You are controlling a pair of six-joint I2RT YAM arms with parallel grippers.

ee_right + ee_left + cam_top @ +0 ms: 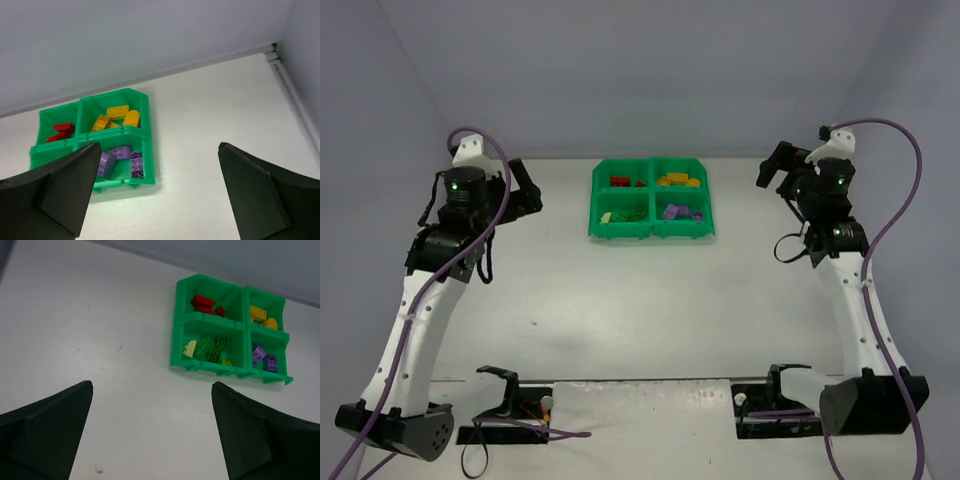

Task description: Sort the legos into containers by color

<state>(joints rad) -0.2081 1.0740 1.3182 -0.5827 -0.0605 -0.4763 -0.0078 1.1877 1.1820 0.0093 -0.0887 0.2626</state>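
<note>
The green bin tray (595,205) stands at the back middle of the table. Its four compartments hold the legos: red bricks (620,182) back left, yellow bricks (678,181) back right, green bricks (625,214) front left, purple bricks (678,212) front right. In the left wrist view the tray (176,340) shows the green bricks (212,347) with a pale cream piece (190,348) among them. My left gripper (525,190) (152,384) is open and empty, left of the tray. My right gripper (775,168) (159,145) is open and empty, right of the tray (115,131).
Grey walls close the table at the back and both sides. Two black gripper stands (505,390) (785,385) sit at the near edge by the arm bases. Purple cables (905,190) loop off both arms.
</note>
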